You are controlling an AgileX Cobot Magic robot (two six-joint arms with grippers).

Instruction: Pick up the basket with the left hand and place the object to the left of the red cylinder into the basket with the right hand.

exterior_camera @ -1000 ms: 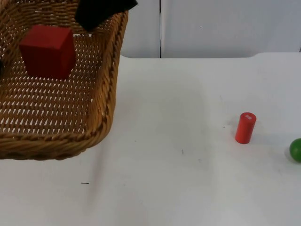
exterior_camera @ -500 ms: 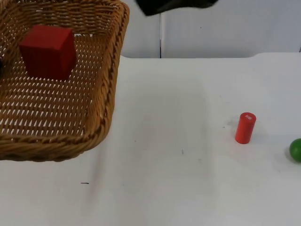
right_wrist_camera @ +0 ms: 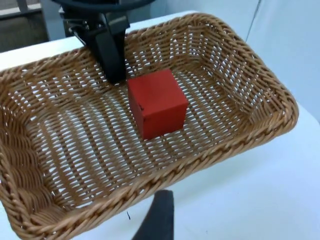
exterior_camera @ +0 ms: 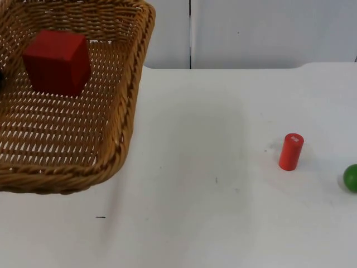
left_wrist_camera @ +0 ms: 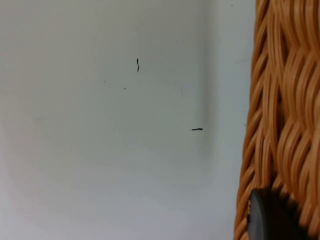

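White table (exterior_camera: 195, 223) under you: left gripper (right_wrist_camera: 112, 75), jaws clamped on the basket (exterior_camera: 120, 139) rim, holds it aloft with the red cube (exterior_camera: 56, 61) inside; right gripper's jaws can't be judged; placing looks done, next likely lower the basket.

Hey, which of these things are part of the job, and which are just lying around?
Job:
basket, held at its rim by the left hand
red cube, inside it
red cylinder, the landmark
right hand, near the basket

Lying about:
green ball, right of the cylinder
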